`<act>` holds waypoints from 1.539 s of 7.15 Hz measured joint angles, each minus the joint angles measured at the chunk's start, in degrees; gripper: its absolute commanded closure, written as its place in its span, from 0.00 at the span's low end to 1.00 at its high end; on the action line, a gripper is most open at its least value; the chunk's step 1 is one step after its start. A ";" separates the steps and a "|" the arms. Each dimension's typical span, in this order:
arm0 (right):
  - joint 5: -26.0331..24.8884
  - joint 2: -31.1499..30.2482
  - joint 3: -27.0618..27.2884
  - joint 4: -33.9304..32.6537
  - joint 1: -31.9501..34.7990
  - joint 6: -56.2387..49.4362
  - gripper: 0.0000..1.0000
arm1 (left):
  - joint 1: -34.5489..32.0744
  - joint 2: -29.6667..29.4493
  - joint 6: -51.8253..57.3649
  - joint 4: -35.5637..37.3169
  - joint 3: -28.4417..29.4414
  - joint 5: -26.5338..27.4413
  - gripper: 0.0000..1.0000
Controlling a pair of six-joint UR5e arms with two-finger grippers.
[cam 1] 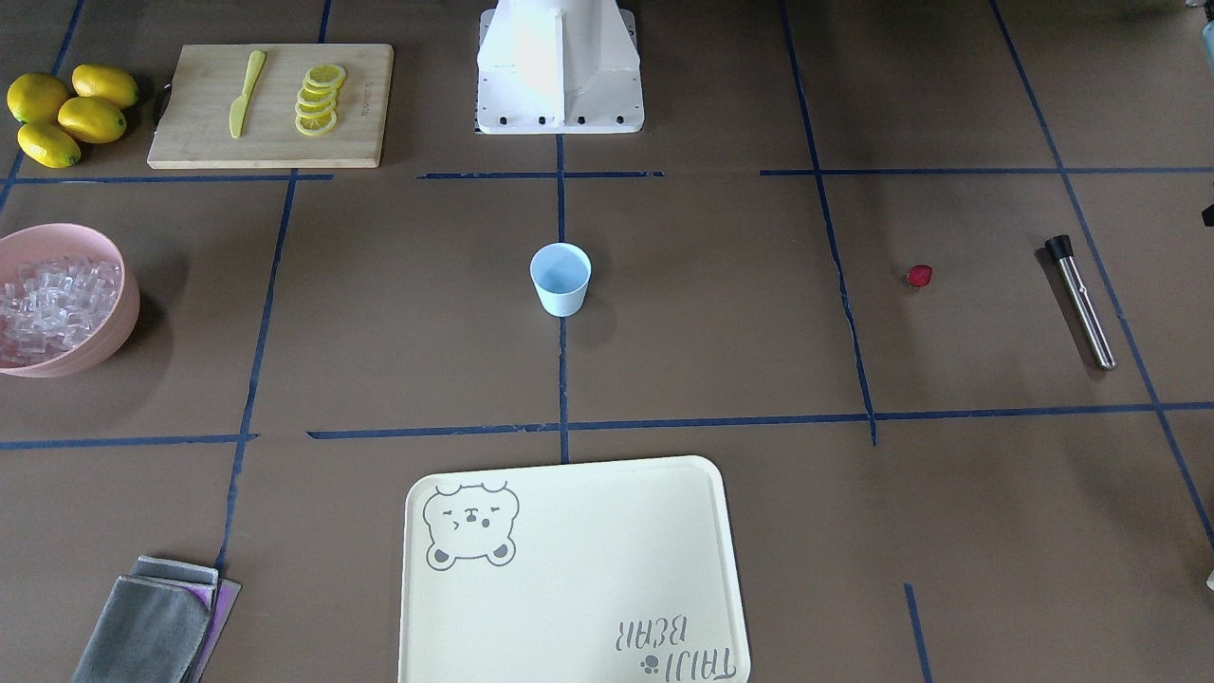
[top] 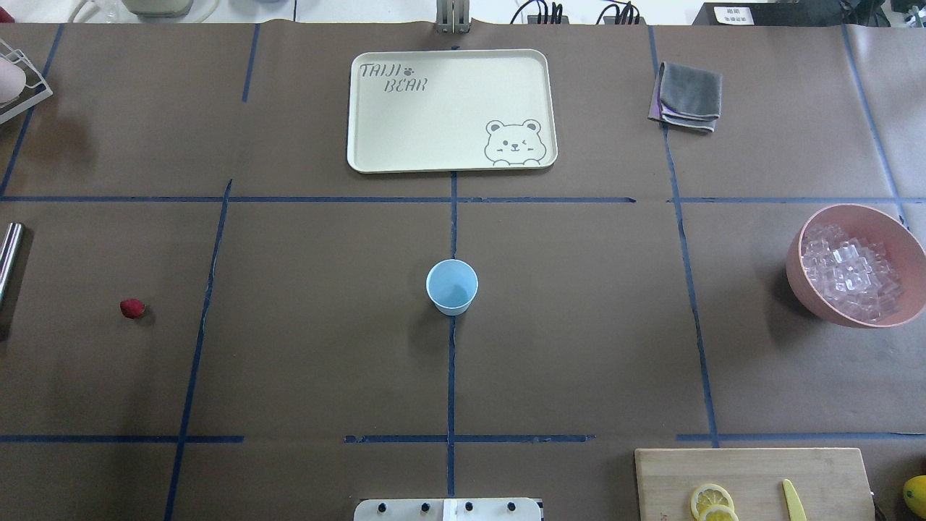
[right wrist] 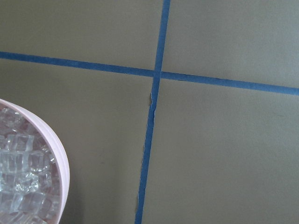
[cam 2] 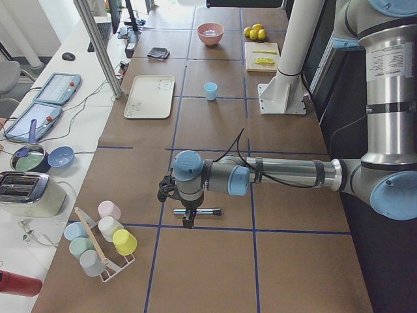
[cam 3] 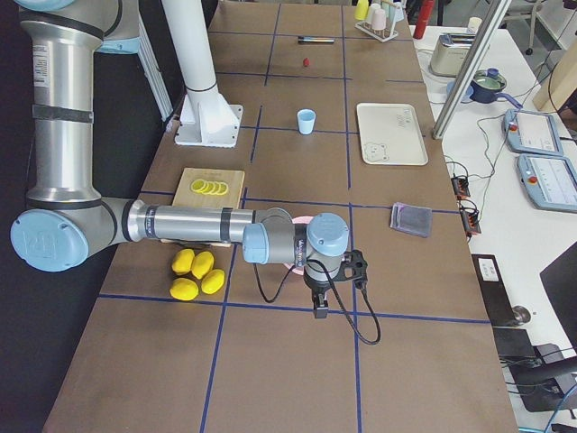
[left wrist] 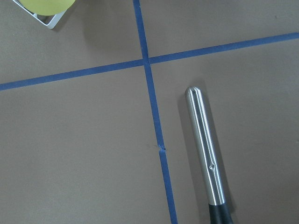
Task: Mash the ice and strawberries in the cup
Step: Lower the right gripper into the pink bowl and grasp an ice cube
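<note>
The pale blue cup (top: 452,286) stands upright and empty at the table's middle, also in the front view (cam 1: 561,278). The red strawberry (top: 132,309) lies on the table well to its left. The ice (top: 850,271) fills a pink bowl (top: 799,286) at the right. A steel muddler (left wrist: 205,149) with a black handle lies at the far left. My left gripper (cam 2: 187,220) hangs high above the table near the muddler. My right gripper (cam 3: 320,309) hangs beside the bowl. Both show only in side views, so I cannot tell if they are open or shut.
A cream bear tray (top: 452,108) lies beyond the cup. A folded grey cloth (top: 689,95) is at the far right. A cutting board (cam 1: 270,104) carries lemon slices and a yellow knife, with whole lemons (cam 1: 71,114) beside it. A rack of coloured cups (cam 2: 104,238) stands past the muddler.
</note>
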 measured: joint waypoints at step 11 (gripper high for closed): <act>-5.95 0.88 10.18 13.17 -22.22 30.23 0.07 | 0.09 0.46 0.26 -0.18 -0.20 1.84 0.00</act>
